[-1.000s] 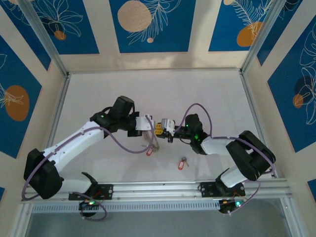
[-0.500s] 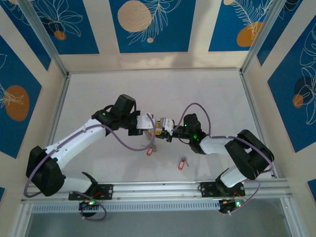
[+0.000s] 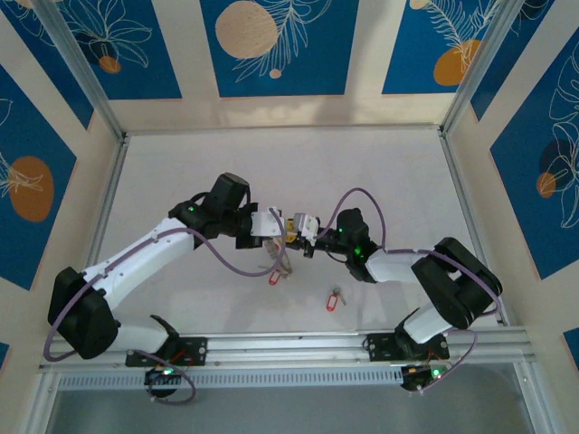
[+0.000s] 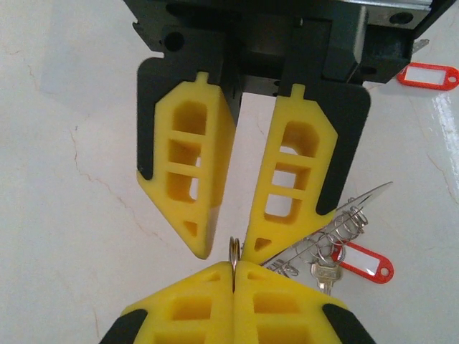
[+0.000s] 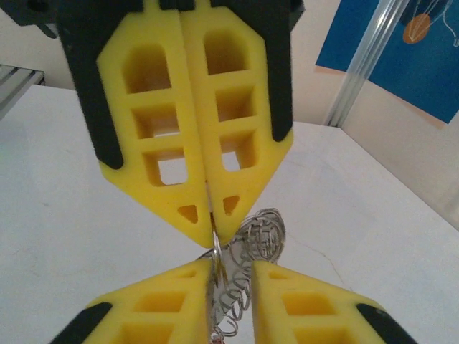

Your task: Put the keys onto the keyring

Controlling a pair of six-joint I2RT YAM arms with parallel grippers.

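Note:
The keyring (image 3: pixel 284 260) is a thin silvery hoop hanging over the table, with a key on a red tag (image 3: pixel 273 278) dangling from it. My left gripper (image 4: pixel 234 266) is shut on its wire, seen edge-on (image 4: pixel 234 249). Several small rings, a key (image 4: pixel 324 274) and its red tag (image 4: pixel 364 262) hang along the hoop just to the right. My right gripper (image 5: pixel 233 266) faces the left tip to tip. Its jaws stand slightly apart, with the wire at their tips. Another key with a red tag (image 3: pixel 336 298) lies loose on the table.
The two grippers (image 3: pixel 288 235) meet above the middle of the white table (image 3: pixel 181 172). Metal rails (image 3: pixel 298 344) run along the near edge, and painted walls stand on the other three sides. The loose key's tag (image 4: pixel 429 75) lies on the near side of the right gripper's body.
Both grippers have drawn a little closer together and shifted slightly away from the near edge. The hanging keyring and the loose key have stayed where they were.

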